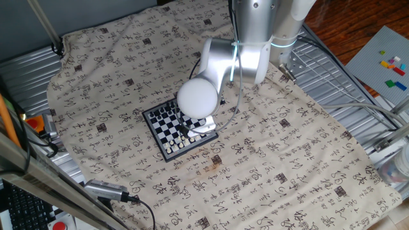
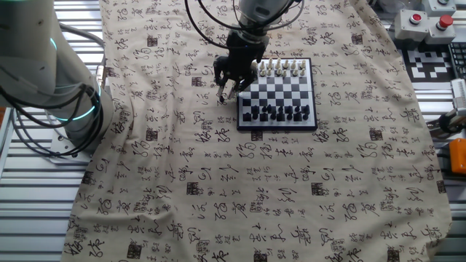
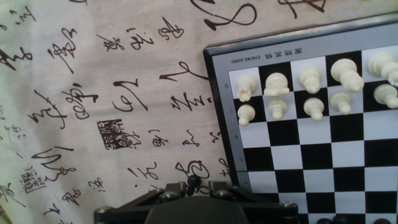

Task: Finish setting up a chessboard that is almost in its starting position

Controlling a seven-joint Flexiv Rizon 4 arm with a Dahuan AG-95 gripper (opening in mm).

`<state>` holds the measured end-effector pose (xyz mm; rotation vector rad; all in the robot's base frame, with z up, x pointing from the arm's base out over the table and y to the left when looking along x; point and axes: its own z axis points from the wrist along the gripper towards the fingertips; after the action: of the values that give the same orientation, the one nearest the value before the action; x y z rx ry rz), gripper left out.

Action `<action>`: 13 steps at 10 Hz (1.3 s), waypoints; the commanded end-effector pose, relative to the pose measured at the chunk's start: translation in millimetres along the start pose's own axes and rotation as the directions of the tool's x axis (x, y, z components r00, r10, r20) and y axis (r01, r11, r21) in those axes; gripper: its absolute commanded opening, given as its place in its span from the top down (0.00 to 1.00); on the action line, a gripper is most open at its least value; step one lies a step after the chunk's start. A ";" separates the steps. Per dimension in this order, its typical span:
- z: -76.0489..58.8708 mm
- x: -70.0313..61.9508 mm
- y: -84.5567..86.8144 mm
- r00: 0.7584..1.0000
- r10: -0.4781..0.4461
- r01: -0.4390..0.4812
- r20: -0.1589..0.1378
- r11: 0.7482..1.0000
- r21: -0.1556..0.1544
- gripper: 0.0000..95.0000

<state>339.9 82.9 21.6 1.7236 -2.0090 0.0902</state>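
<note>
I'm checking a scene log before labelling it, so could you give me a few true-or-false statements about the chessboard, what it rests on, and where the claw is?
1. The white pieces stand in two rows at one end of the chessboard. True.
2. The chessboard lies on a bare metal table. False: it lies on a cloth printed with calligraphy.
3. The claw hangs over the middle of the chessboard. False: it is at the board's side edge, over the cloth.
4. The black pieces stand at the end opposite the white pieces. True.
</note>
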 end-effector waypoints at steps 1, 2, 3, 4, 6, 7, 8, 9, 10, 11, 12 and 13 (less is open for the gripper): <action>0.1 -0.1 -0.1 1.000 0.003 -0.003 0.000 1.000 0.000 1.00; 0.2 -0.1 -0.2 1.000 0.001 -0.001 0.000 1.000 0.000 1.00; 0.2 -0.1 -0.2 1.000 0.002 -0.002 0.000 1.000 0.000 1.00; 0.3 0.4 -0.4 1.000 0.000 0.000 0.000 1.000 0.000 1.00; 0.2 1.0 -0.6 1.000 -0.004 0.004 0.000 1.000 0.001 1.00; 0.3 1.0 -0.6 1.000 -0.009 0.009 0.000 1.000 0.001 0.80; 0.3 1.0 -0.6 1.000 -0.012 0.012 0.001 1.000 0.002 0.80; 0.3 0.8 -0.5 1.000 -0.014 0.014 0.002 1.000 0.002 0.80; 0.3 0.8 -0.5 1.000 -0.019 0.019 0.002 1.000 0.002 0.80; 0.3 1.3 -0.7 1.000 -0.016 0.016 0.001 1.000 0.003 0.80; 0.4 1.2 -0.7 1.000 -0.018 0.018 -0.001 1.000 0.004 0.80; 0.7 0.6 -0.6 1.000 -0.020 0.020 -0.002 1.000 0.005 0.80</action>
<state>339.5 82.3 21.3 1.7465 -1.9899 0.0901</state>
